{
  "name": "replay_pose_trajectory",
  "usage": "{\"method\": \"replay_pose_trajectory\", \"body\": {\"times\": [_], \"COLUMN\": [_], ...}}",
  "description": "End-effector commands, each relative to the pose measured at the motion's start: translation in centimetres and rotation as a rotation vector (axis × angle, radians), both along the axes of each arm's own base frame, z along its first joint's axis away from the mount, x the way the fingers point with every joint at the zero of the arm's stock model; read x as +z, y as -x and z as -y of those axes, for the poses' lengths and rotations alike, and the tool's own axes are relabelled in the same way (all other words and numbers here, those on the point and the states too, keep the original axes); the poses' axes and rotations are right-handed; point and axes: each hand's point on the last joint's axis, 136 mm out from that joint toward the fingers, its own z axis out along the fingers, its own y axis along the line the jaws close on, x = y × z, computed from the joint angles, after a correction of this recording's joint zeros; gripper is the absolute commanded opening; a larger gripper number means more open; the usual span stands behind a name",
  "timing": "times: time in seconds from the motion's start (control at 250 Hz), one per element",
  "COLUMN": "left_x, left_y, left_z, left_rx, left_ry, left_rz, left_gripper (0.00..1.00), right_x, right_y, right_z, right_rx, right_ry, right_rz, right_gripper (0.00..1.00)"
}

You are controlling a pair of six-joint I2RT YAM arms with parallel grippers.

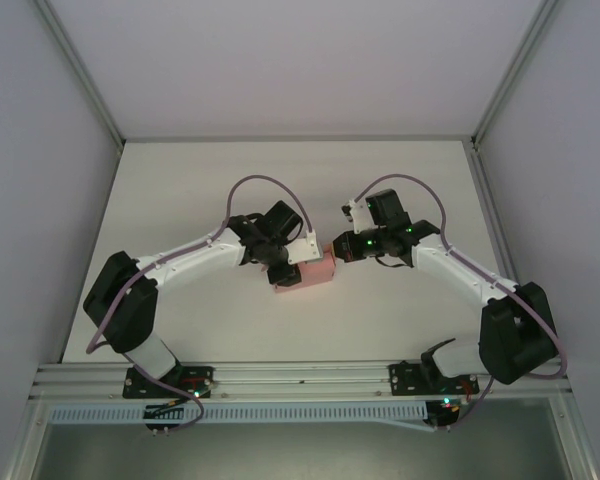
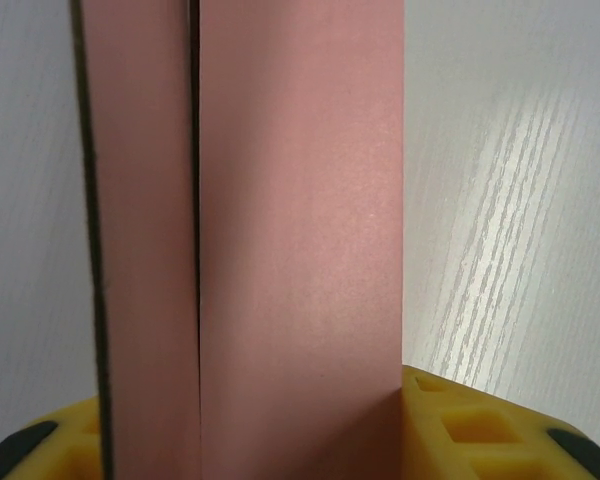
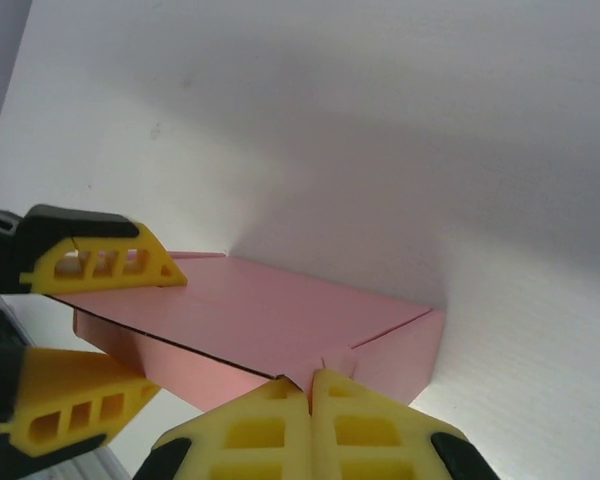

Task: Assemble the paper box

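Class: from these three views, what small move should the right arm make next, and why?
Probably ease the shut right gripper forward to press the near edge flush: its closed tips meet the paper box where a small tab seems to stick up, while the left gripper straddles the box's other end.

No readable text anywhere, the paper box (image 1: 322, 270) included

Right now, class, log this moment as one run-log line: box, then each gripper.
box: middle of table | left gripper: part open around box | right gripper: shut, tips at box edge
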Motion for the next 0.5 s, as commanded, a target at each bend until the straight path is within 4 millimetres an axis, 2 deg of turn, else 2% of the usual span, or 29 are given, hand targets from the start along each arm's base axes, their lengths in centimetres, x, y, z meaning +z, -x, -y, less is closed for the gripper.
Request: {"method": "replay_pose_trajectory", "body": {"times": [0.0, 0.212, 0.495], "left_x": [-0.7, -0.7, -0.4], "left_y": [-0.6, -0.6, -0.6], "left_z": [-1.1, -1.2, -1.0], "left_rx": [0.045, 0.037, 0.026], "left_ry": [-0.045, -0.044, -0.028], "left_rz": [0.019, 0.025, 0.039], "left_gripper": [0.41, 0.41, 0.41], "right_x": [2.5, 3.4, 0.3], "right_y": [1.6, 2.1, 1.2], "right_z": [-1.2, -1.4, 0.5], "right_rx": [-0.014, -0.006, 0.005], "right_ry": [-0.1, -0.102, 0.017], "right_rz": [-0.105, -0.159, 0.018], "right_gripper": [0.0, 0.0, 0.0]}}
